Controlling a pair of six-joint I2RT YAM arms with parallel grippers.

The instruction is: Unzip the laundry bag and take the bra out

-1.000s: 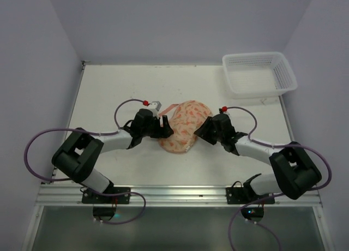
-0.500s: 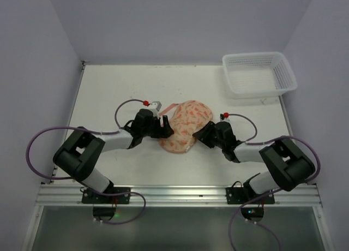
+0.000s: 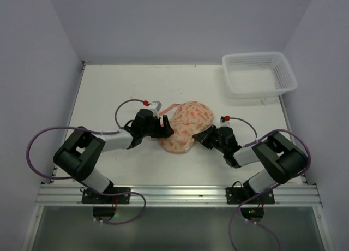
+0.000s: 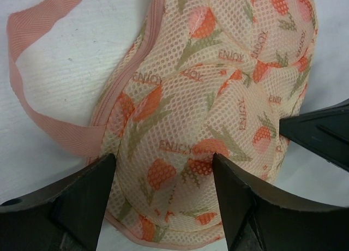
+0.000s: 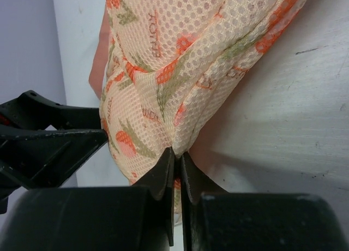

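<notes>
Two steps remain by my reckoning, the unzipping and the pulling out. The laundry bag (image 3: 186, 125) lies mid-frame in the top view. Its pink zip trim (image 4: 154, 33) looks closed where I can see it, and no bra shows outside the bag. My left gripper (image 4: 163, 163) has its fingers apart, straddling the bag's left side. My right gripper (image 5: 174, 153) is pinched together on a fold of mesh at the bag's lower-right edge.
</notes>
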